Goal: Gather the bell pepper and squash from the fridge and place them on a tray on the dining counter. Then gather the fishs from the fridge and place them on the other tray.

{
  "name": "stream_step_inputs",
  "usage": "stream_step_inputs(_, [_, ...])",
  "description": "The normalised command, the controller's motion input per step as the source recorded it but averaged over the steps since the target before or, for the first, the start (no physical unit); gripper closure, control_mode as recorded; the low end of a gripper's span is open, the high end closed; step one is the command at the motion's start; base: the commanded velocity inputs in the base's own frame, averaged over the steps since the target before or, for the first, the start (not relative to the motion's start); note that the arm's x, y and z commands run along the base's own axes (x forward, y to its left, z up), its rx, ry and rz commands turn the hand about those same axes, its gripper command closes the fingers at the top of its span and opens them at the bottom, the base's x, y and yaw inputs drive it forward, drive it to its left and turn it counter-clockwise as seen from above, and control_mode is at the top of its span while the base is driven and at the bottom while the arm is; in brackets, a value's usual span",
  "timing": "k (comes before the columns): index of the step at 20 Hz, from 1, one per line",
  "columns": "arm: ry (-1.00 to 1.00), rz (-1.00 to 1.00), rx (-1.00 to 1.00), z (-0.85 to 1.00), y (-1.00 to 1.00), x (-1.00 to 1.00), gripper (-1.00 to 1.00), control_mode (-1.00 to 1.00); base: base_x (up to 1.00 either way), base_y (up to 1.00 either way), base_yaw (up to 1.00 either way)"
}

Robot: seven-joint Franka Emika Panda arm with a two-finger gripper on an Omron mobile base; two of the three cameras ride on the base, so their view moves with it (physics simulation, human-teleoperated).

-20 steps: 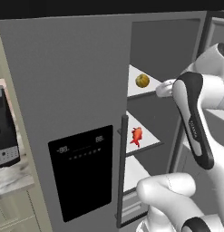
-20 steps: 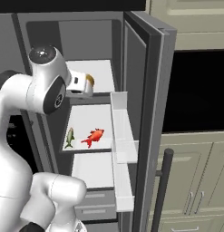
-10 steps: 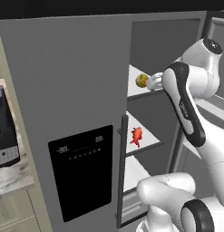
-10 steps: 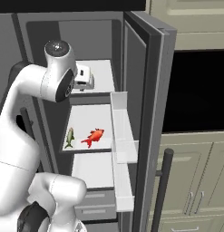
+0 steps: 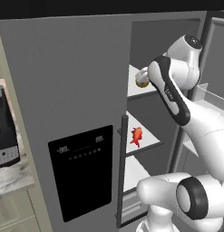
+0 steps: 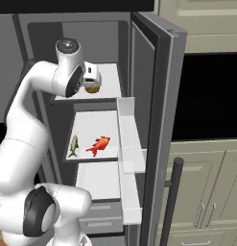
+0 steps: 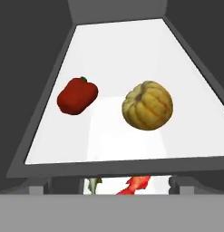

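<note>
My pincer (image 6: 92,79) open wide, empty, just above the squash (image 7: 147,105). Fridge (image 6: 153,72) right door open. Squash and bell pepper (image 7: 77,95) on upper shelf, apart. Red fish (image 6: 100,144) and green fish (image 6: 73,145) one shelf down.

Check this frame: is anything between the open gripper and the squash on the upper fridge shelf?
Nothing visible. In the hand view the squash sits in the open on the white shelf, with the bell pepper off to its side, apart.
</note>
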Motion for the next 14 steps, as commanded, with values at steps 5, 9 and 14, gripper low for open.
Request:
stream_step_inputs(5, [0.0,0.0,0.0,-0.01,-0.16,0.49,-1.0,-1.0,0.0,0.0,0.0])
stream_step_inputs(9, [0.0,0.0,0.0,-0.09,-0.14,0.54,-1.0,-1.0,0.0,0.0,0.0])
stream_step_inputs(14, [0.04,0.0,0.0,-0.16,-0.03,0.5,-1.0,-1.0,0.0,0.0,0.0])
